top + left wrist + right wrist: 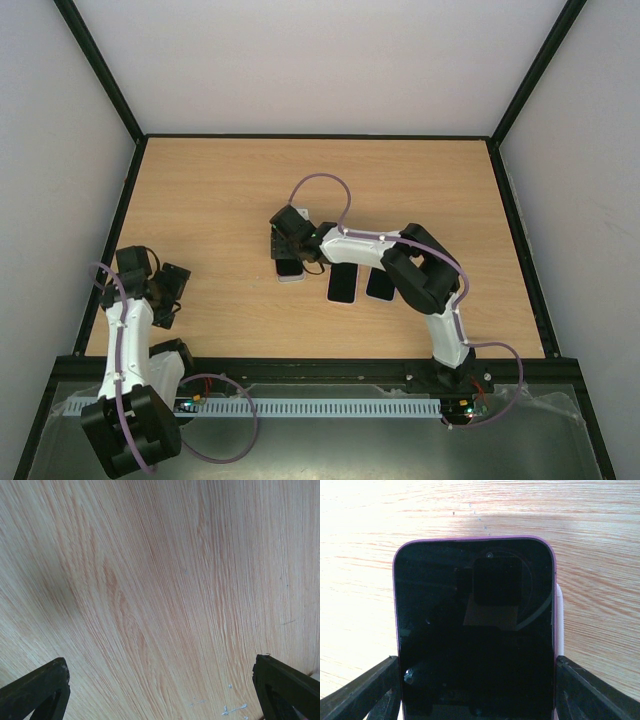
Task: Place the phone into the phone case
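I am looking for a brand or any lettering on the phone [475, 630] and cannot make any out: its glass is showing only a dark, blurred reflection. It is lying face up on the table [160, 580], purple rim around it, with a pale strip of what I take to be the phone case [559, 620] peeking out along its right side; the rest of that case is hiding beneath, and the phone's near end is cut off by the frame. My right gripper [477, 658] is straddling the phone, a finger [365, 690] at each long edge, though I cannot tell whether they are pressing or merely beside it. My left gripper [160, 659] is hanging spread wide over bare wood, holding nothing. Two dark flat slabs [342, 283] [380, 284] are lying just right of the phone, partly under my arm
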`<state>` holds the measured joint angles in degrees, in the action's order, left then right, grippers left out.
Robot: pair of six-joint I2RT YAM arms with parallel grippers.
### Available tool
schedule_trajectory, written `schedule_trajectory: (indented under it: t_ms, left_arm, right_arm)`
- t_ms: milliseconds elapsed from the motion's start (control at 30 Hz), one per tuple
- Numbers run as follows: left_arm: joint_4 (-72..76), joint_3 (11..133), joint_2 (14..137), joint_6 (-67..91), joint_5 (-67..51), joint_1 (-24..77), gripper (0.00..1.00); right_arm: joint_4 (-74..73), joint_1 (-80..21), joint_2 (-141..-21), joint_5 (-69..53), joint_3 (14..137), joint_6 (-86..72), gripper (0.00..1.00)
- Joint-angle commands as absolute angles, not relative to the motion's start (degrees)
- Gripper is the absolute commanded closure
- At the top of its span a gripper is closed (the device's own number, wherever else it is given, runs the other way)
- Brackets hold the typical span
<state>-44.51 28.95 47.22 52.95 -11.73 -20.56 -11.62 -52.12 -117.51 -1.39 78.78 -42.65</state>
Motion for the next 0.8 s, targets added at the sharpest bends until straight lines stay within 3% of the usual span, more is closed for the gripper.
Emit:
schedule_trajectory:
  t_ms: [0, 367, 567, 700, 767]
  left_arm:
    - [-46.0, 29.3, 46.5, 53.2, -11.0, -20.9, 0.01]
    - [-45.7, 29.2, 46.2, 53.1, -11.2, -20.8, 0.01]
    - [-42.2, 29.0, 46.2, 49.0, -13.7, -20.7, 0.08]
    - [-37.7, 29.3, 46.7, 44.1, -19.8, -20.4, 0.1]
    - [-35.7, 29.5, 46.6, 42.0, -22.8, -19.8, 0.09]
  right_arm:
    - [-9.6, -52.0, -117.1, -4.5, 77.6, -43.5, 0.25]
    - [-11.1, -52.0, -117.0, -4.2, 75.9, -43.2, 0.23]
    - [-10.8, -51.9, -114.9, -4.4, 75.9, -43.0, 0.14]
    - [-10.9, -52.0, -113.3, -5.2, 76.5, -41.8, 0.02]
    - [-10.2, -51.9, -112.4, -6.2, 75.9, -41.6, 0.02]
